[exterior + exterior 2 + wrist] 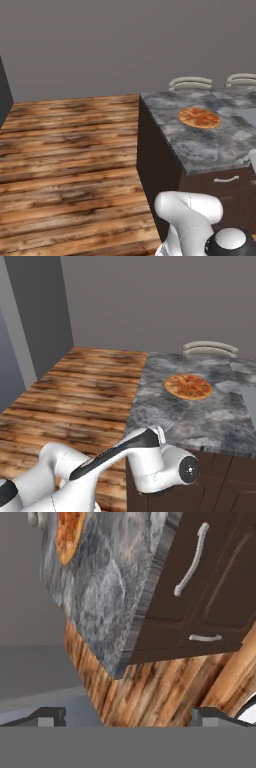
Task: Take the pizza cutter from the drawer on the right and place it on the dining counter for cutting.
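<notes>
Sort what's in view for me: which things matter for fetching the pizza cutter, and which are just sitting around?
For the job:
- drawer, shut, silver handle on its front
- dining counter, where the cutter is to go
- gripper, open and holding nothing

Just there:
- pizza on the counter
- chairs beyond the counter
- wooden floor

The pizza cutter itself is not visible.
</notes>
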Motion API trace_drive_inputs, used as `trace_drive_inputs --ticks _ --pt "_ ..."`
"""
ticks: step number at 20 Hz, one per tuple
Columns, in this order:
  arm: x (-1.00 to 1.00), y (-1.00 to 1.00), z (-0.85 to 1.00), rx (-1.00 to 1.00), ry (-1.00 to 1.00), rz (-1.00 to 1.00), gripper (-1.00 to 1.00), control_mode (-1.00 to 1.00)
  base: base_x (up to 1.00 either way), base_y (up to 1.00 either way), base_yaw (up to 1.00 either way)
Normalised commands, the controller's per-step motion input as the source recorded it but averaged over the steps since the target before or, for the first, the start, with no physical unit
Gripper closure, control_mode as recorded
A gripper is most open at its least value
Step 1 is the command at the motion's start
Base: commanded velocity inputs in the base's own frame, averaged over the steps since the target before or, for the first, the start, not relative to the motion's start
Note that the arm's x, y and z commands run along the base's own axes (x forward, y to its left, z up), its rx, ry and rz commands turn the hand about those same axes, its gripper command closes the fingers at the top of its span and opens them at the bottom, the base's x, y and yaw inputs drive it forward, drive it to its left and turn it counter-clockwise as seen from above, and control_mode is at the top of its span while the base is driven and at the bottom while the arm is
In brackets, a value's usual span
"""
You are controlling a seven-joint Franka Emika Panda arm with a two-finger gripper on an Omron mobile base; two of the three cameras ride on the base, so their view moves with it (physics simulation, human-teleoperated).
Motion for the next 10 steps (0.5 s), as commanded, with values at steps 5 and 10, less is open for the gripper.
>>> trace_drive_inputs --ticks 5,10 --pt "-0.50 -0.80 -0.81 0.07 0.00 -0.31 -1.00 -1.00 0.00 0.00 0.00" --pt "-0.02 -0.49 -0.63 0.03 -0.01 -0.23 -1.00 -1.00 0.00 0.00 0.00"
